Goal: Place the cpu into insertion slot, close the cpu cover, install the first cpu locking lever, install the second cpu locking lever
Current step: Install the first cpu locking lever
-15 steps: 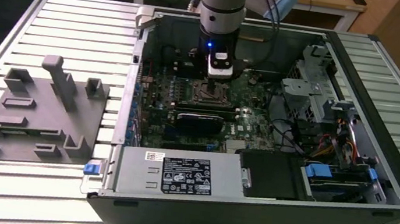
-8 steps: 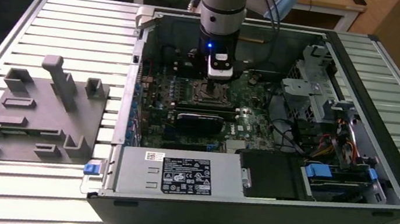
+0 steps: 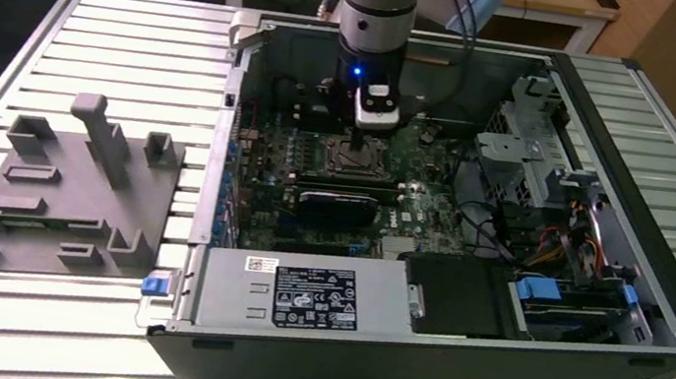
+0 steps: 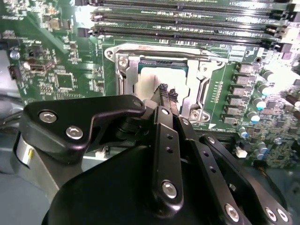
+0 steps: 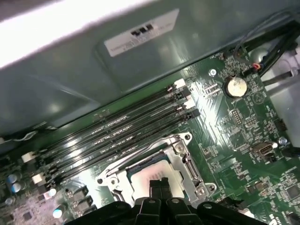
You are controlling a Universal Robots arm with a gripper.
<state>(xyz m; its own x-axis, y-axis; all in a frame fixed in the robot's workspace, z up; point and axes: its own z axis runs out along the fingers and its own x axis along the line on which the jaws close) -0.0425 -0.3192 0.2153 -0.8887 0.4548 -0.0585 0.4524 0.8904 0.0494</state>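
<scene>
Gripper [image 4: 168, 93] fingertips pressed together over the cpu [image 4: 154, 79].
The chip's near part is hidden behind them; its pale top is framed by the silver cpu cover [image 4: 202, 83].

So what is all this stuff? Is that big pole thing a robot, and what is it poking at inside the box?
Yes, the grey pole is a robot arm. One picture is taken from a camera standing off to the side. It shows an open computer case lying on a slatted metal table, with a grey plastic holder on the exterior view's left. The other two pictures come from little cameras riding on the arm's wrist, so they look down close. At the arm's tip is a black claw, its fingertips pressed together, holding nothing. It sits right over the cpu, the pale square chip, which lies in the insertion slot on the green circuit board. The silver cpu cover frames the chip. The long black strips nearby are other slots.
</scene>
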